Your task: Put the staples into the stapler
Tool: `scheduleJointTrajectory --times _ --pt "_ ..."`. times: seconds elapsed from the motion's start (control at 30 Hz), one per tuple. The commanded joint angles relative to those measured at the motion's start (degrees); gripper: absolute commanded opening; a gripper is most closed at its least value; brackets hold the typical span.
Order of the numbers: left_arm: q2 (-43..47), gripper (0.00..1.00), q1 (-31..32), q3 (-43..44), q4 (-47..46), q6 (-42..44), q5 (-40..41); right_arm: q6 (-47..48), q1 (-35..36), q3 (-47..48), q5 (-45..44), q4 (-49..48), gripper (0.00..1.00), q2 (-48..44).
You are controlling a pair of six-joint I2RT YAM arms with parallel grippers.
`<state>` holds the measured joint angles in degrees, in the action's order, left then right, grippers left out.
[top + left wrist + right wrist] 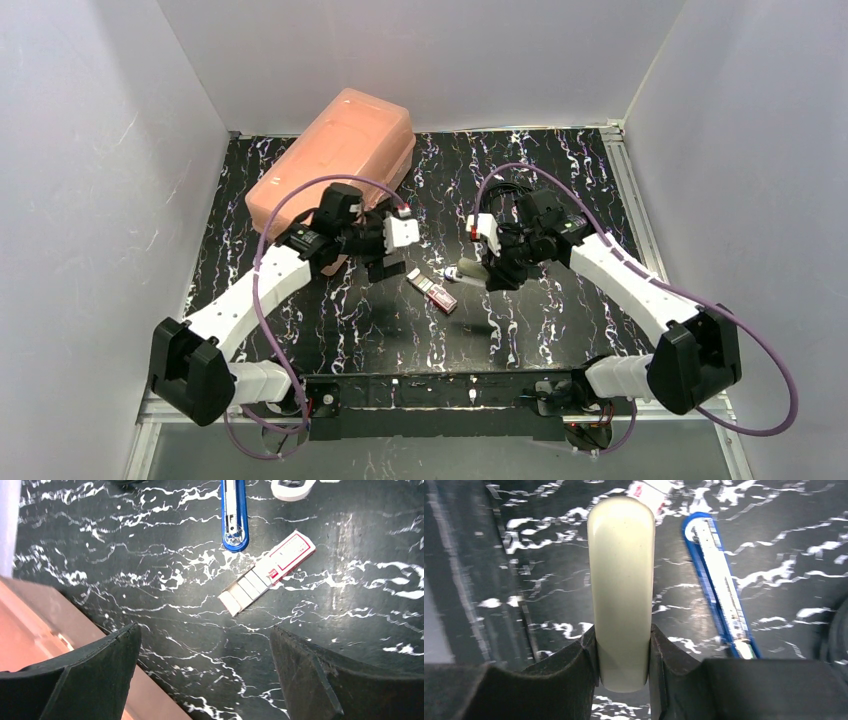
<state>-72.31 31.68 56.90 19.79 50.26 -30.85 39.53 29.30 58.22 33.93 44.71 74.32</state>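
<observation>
Cream stapler lid point(621, 580) pinched in right jaws, magazine point(719, 585) bared. Left jaws spread; staples box point(270, 572) lies beside the magazine, loading seemingly undone.

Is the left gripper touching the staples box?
Apart. The left wrist view shows the staples box lying on the table beyond the open left gripper, with bare table between them.

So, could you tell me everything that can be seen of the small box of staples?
The staples box is small, flat cardboard: a pink-red-edged sleeve with a pale label, its tray slid partly out, showing pale staple strips. It lies flat and diagonal on the black marbled table, close to the blue stapler arm but apart from it; nothing else touches it.
</observation>
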Motion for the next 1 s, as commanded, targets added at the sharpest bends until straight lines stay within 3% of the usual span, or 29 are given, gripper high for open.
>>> scheduleJointTrajectory --times 0.0,0.27,0.5,0.73,0.97 --pt "2.66 0.98 -4.43 1.35 1.37 -13.5 -7.44 4.41 1.03 2.87 -9.9 -7.95 0.01 1.81" --pt "5.99 0.98 -8.29 6.66 8.22 -21.25 -13.58 16.49 1.25 11.86 -13.8 -15.08 0.01 16.52" --pt "7.34 0.98 -8.38 7.6 11.07 -21.65 -15.97 24.25 1.16 23.33 -12.56 -11.38 0.03 30.98" --pt "7.56 0.98 -8.37 6.91 10.73 -21.85 -16.04 27.53 0.56 31.32 -11.74 -7.54 0.09 41.09" --pt "7.5 0.99 -8.34 6.77 11.29 -20.06 -15.45 29.31 -0.87 37.07 -8.49 -2.22 0.26 46.44"
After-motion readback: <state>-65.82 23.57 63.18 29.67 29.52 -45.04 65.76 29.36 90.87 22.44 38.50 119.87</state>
